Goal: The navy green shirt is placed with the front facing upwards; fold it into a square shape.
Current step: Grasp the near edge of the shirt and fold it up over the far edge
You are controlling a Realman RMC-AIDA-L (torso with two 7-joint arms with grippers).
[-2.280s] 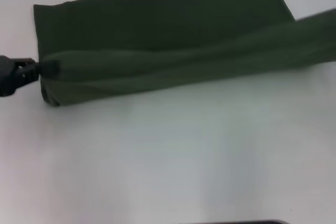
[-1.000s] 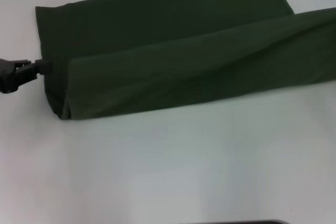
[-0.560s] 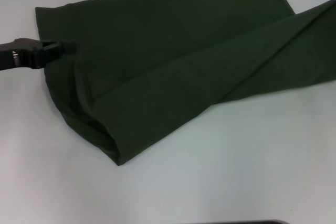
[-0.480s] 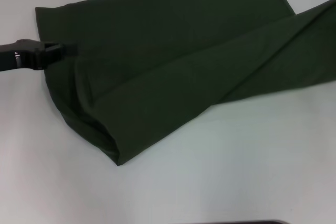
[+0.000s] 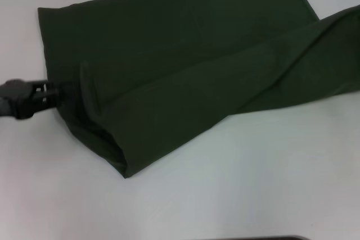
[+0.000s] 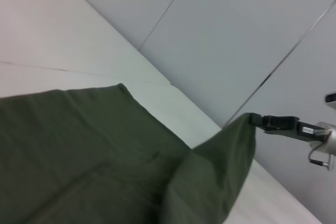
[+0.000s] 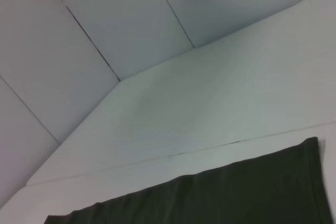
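Left gripper (image 5: 56, 90): at the left edge of the scene, raised over the table, tips close together over the left end of the navy green shirt (image 5: 185, 66), holding no cloth.

Right gripper (image 6: 258, 120): out of the head view past the right edge; in the left wrist view you see it raised off the table, tips pinched on a lifted corner of the shirt's right end.

Shirt: long folded band across the far half of the white table (image 5: 225, 184), far layer flat, near layer slumped diagonally with one point dragged toward the near left. Lettering and collar are not visible.

Risks, as you judge them:
- Uneven carry. Only the right end is held, so the near layer likely lands skewed and the edges miss each other.
- Slack middle. The unsupported span sags and may crease or double under itself.
- Thin pinch. The right grip may hold only one layer; the inner layer can slip out when you pull.

Surroundings: grey panelled wall (image 7: 131, 19) behind the table. Nothing stands on the table near the shirt to obstruct you.
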